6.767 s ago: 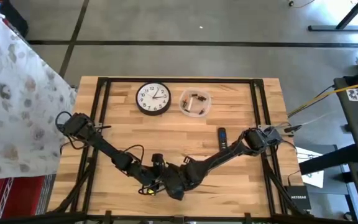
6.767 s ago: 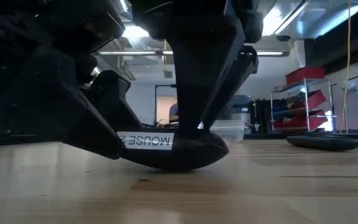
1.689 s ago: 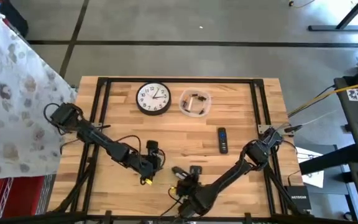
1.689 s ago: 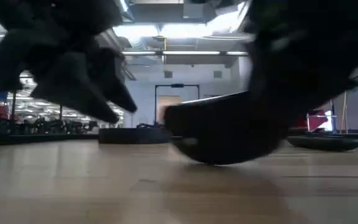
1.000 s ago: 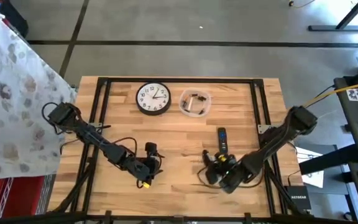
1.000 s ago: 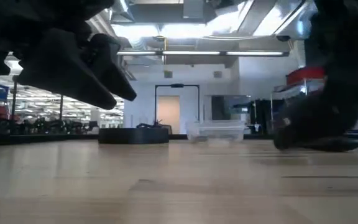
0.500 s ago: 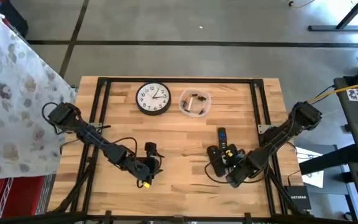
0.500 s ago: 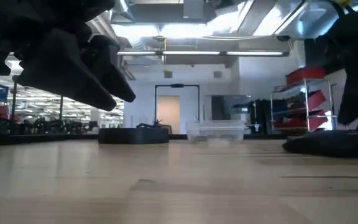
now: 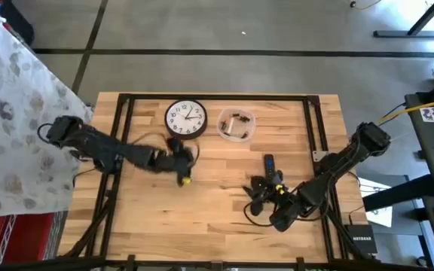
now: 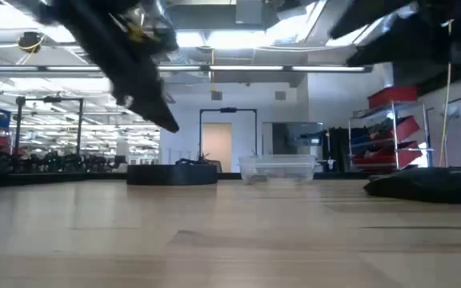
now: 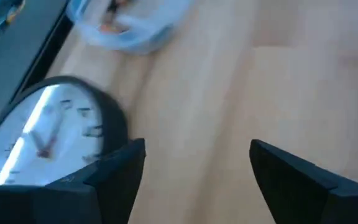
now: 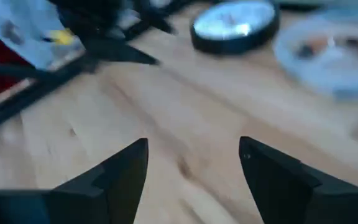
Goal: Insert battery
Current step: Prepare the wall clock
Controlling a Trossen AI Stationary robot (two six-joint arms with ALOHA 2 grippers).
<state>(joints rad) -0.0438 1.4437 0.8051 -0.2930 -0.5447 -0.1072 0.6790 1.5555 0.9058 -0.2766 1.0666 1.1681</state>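
The black mouse [image 10: 422,187] lies flat on the table at the right, close to the black remote [image 9: 268,167]; in the high view my right arm largely covers it. Small batteries lie in the clear round container [image 9: 236,124] at the far side. My right gripper [image 9: 256,197] hovers open above the mouse, nothing between its fingers [image 12: 193,144]. My left gripper [image 9: 178,159] is open and empty [image 11: 197,146], just near of the wall clock [image 9: 185,119].
The wall clock [image 11: 48,134] lies flat at the far middle, with the container [image 11: 129,25] to its right. The remote lies right of centre. Bare wood [image 9: 209,203] fills the middle and near part of the table. The table frame's black bars run along the edges.
My right gripper has carried the mouse toward the table's right edge, set it down beside the remote, let go and risen clear. My left gripper has swung from the near part of the table toward the far edge and now stands by the clock.
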